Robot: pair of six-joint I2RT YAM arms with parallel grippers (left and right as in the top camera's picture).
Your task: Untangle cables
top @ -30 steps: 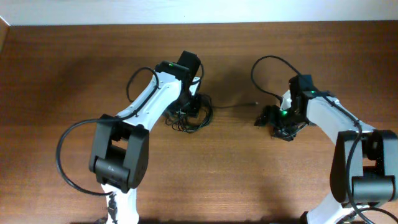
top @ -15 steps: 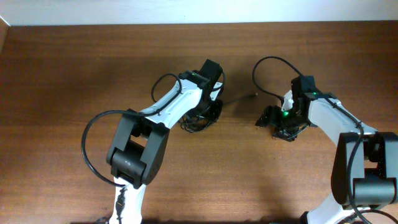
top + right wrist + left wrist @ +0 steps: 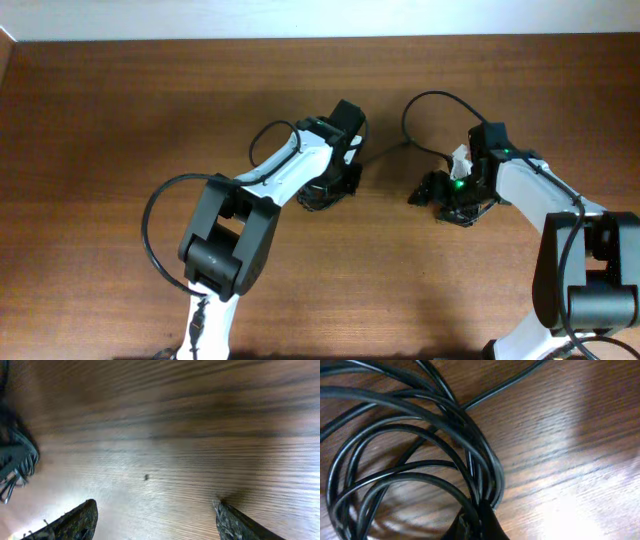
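Glossy black round cables [image 3: 489,466] coiled in loops, one strand trailing far-right; left gripper [image 3: 475,525] pinches them, right gripper [image 3: 155,521] open above woodgrain tabletop [image 3: 200,435].

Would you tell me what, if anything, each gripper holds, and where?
The left gripper pinches the cables where several loops gather; the right gripper is open and empty.

The cables [image 3: 318,200] crowd the table [image 3: 100,120] middle; its left lies open.
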